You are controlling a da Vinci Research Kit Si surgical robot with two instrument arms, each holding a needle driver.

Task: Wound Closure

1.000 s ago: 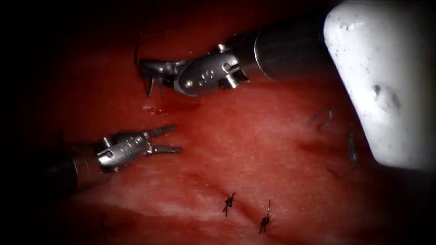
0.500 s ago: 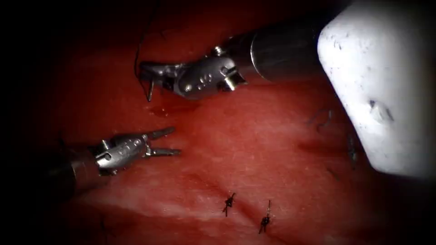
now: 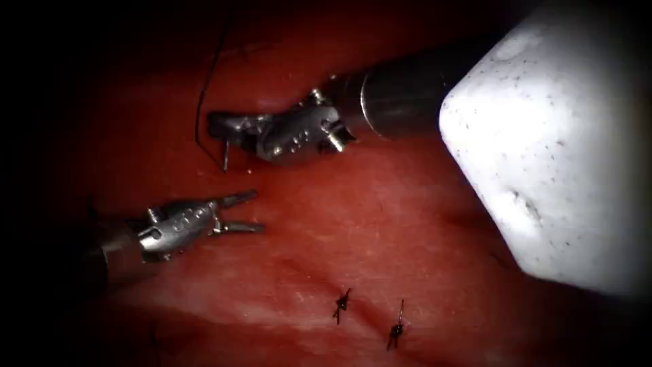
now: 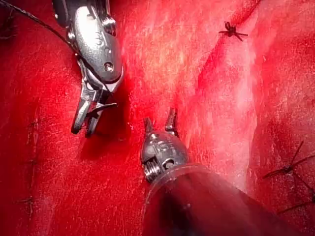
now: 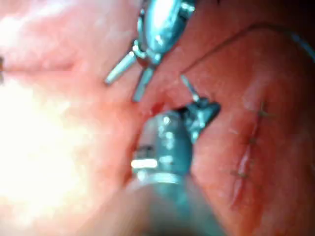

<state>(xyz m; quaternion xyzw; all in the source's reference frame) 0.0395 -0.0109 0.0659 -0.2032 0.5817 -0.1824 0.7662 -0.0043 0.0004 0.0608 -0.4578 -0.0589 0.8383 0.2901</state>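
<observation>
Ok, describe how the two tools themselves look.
Both are alike: a dark, smooth round shaft ending in a silvery metal wrist with small pins and holes, then two short tapered jaws. Left tool has a ribbed collar at the wrist in its wrist view; right tool looks bulkier.

Dim, vignetted edges; blurred glare

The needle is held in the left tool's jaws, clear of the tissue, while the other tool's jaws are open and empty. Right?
Not quite. The right tool holds the needle, clear of the tissue; the left tool is the open, empty one. The endoscope view shows this, and the left wrist view agrees.
</observation>
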